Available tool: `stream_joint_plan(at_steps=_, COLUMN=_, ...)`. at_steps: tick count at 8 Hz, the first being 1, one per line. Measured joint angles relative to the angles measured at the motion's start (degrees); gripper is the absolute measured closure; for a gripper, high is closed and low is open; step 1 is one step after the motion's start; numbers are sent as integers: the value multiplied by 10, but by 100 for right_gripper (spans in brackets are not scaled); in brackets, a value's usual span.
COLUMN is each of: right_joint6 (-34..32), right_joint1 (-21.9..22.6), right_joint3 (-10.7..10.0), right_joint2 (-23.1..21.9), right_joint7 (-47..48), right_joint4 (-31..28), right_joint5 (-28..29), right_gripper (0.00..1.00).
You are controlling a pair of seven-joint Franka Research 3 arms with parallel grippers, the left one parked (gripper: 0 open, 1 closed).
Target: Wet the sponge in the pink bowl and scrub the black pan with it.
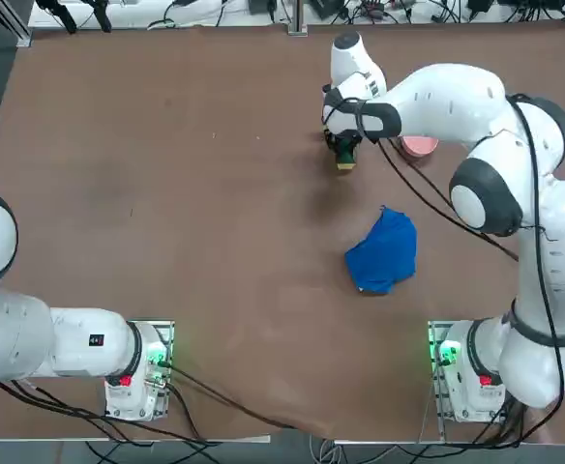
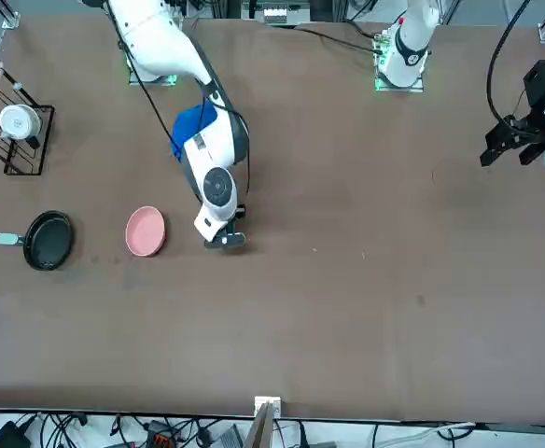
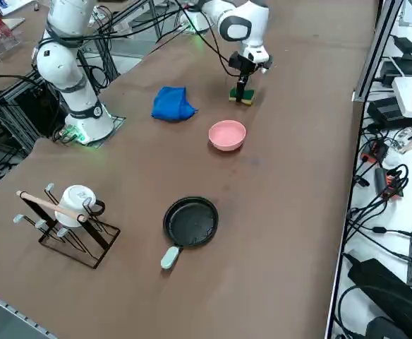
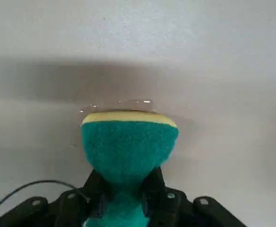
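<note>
Top cam overhead, bases at bottom; front cam opposite, faces robot; side cam raised at bench (image 3: 298,233) right edge; wrist cam close-up. Top/front/side share part of bench.

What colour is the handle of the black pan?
Light grey-green handle on the black pan; right side view shows it best.

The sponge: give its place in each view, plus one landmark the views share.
Top: sponge upper centre-right, under the right gripper.
Front: hidden beneath the wrist, left of centre.
Right side: top centre.
Wrist: centre, pinched.
Landmark: pink bowl, beside it.
</note>
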Motion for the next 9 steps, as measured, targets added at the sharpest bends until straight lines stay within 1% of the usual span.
stream_joint_plan(at_steps=3, right_joint6=8, right_joint1=4, right_joint3=-1, right_joint2=4, right_joint7=3, right_joint4=1, right_joint5=-2, right_gripper=60)
stream_joint_plan(at_steps=6, right_joint6=11, right_joint1=8, right_joint3=-1, right_joint2=4, right_joint7=3, right_joint4=1, right_joint5=-23, right_gripper=56)
stream_joint_plan(at_steps=7, right_joint6=12, right_joint1=8, right_joint3=-2, right_joint2=5, right_joint7=3, right_joint4=1, right_joint5=-24, right_gripper=47)
stream_joint_plan(at_steps=9, right_joint6=18, right_joint1=8, right_joint3=-4, right_joint2=9, right_joint7=4, right_joint4=1, right_joint5=-24, right_gripper=14)
